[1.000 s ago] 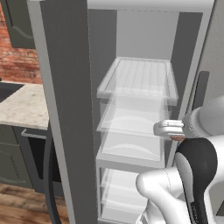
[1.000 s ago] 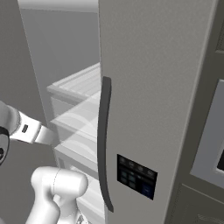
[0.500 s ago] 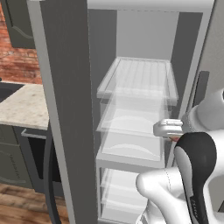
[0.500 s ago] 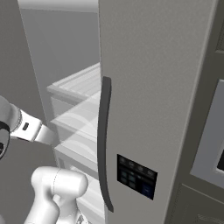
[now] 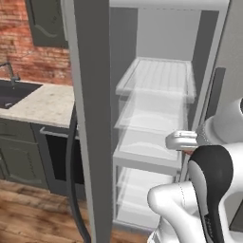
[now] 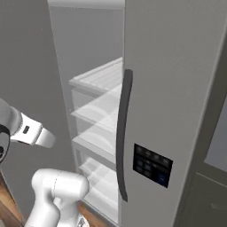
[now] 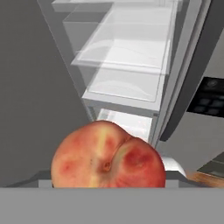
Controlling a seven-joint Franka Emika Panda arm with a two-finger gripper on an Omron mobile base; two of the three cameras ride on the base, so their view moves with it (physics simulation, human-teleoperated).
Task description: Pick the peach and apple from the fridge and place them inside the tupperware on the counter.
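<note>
Left base view, left to right: sink (image 5: 12, 92) and stone counter (image 5: 42, 102) under the brick wall (image 5: 33, 59), then the fridge (image 5: 90, 118) with its left door swung open, translucent shelves (image 5: 156, 114) bare. Hand view: open door panel on the left, peach (image 7: 108, 156) low in the middle, pressed close against the lens and covering the gripper's tips (looks clamped on the peach, fingers themselves hidden). Behind it the shelves, then the dark handle (image 7: 186, 87) and black control panel (image 7: 209, 103) of the closed right door.
</note>
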